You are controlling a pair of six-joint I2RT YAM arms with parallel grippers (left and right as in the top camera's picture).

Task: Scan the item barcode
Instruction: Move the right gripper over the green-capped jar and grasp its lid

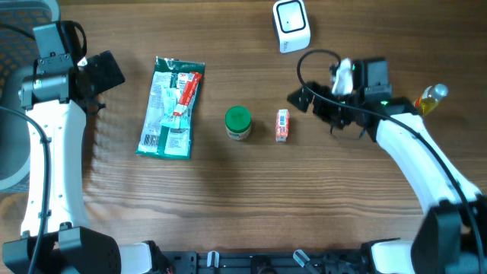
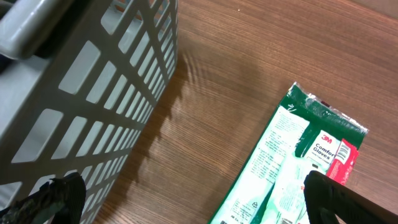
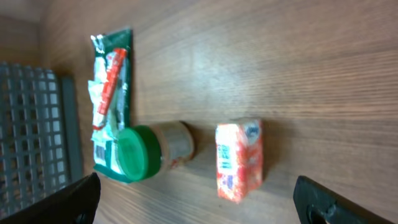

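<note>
Gaping wide near the orange box (image 1: 282,125), right gripper (image 1: 313,106) empty; left gripper (image 1: 97,82) wide too.

White shells, black joints
Left arm (image 1: 65,160) and right arm (image 1: 411,144) are showing smooth white shells and black wrists; a black cable (image 1: 304,58) is looping off the right one, beside a glowing green light (image 1: 386,101).
</note>
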